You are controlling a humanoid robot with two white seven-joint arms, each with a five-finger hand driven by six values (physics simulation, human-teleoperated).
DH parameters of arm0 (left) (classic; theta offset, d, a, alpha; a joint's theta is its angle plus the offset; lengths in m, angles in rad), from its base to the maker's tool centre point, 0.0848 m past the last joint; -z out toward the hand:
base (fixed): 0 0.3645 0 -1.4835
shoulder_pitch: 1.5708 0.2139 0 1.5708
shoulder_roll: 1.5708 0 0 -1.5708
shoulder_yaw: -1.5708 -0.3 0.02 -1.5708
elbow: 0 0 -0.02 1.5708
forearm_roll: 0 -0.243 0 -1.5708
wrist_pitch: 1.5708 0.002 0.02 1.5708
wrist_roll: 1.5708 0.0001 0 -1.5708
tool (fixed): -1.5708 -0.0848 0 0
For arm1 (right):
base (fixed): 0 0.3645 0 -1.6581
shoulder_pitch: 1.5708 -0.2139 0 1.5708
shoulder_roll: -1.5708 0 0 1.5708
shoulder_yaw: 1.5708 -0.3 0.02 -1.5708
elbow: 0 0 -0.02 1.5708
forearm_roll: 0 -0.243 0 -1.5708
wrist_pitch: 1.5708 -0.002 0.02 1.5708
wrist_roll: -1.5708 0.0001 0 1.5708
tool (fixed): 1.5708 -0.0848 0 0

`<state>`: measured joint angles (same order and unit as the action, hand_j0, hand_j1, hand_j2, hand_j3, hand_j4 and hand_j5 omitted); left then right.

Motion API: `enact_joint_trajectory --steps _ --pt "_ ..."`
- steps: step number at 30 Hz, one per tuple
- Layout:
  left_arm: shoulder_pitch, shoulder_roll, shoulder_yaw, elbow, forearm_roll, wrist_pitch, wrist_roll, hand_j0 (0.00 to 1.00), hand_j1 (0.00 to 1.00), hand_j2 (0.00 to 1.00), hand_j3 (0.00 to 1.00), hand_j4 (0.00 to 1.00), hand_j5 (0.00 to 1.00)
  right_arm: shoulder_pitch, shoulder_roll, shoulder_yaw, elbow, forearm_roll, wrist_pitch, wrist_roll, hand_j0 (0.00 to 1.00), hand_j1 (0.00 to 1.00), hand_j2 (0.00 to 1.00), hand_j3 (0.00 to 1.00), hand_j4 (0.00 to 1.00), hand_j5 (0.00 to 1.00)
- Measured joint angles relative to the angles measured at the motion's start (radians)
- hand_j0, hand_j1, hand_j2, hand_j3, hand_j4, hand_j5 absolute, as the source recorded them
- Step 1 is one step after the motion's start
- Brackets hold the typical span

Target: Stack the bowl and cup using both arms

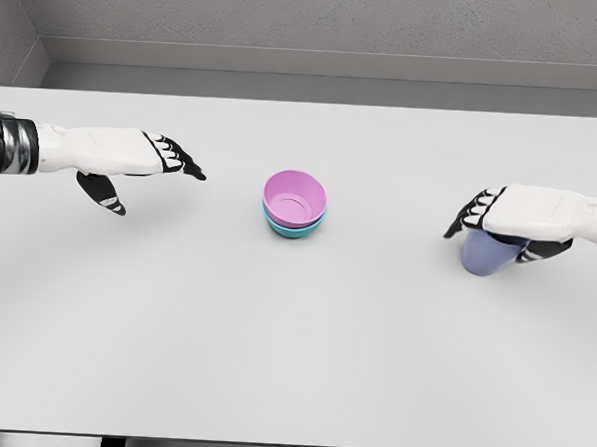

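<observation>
A pink bowl (294,198) sits nested in a teal bowl (294,228) at the middle of the white table (291,363). At the right, a lavender-blue cup (487,255) is under my right hand (498,229), whose fingers curl around its upper part. My left hand (146,170) hovers over the table at the left, well apart from the bowls, fingers stretched toward them and thumb hanging down, holding nothing.
The table's far edge meets a grey wall (309,24) at the back. The front edge runs along the bottom of the view.
</observation>
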<state>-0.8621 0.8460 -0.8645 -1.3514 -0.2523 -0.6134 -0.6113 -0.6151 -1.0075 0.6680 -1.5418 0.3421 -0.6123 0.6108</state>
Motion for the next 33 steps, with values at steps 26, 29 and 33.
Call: enact_joint_trajectory --steps 26,29,33 --pt "0.000 0.001 0.001 0.000 0.000 0.000 0.000 1.00 1.00 1.00 1.00 1.00 1.00 -0.009 -0.001 -0.005 0.003 -0.009 -0.002 -0.001 0.49 0.49 0.49 0.49 0.49 0.49" --pt "0.000 0.001 0.001 0.000 0.000 0.000 0.000 1.00 1.00 1.00 1.00 1.00 1.00 -0.017 -0.001 -0.006 0.003 -0.009 -0.002 -0.001 0.48 0.48 0.48 0.48 0.48 0.48" --pt "0.000 0.001 0.002 0.000 0.000 0.000 0.000 1.00 1.00 1.00 1.00 1.00 1.00 -0.020 0.000 -0.006 0.003 -0.011 -0.002 0.000 0.48 0.48 0.48 0.48 0.48 0.48"
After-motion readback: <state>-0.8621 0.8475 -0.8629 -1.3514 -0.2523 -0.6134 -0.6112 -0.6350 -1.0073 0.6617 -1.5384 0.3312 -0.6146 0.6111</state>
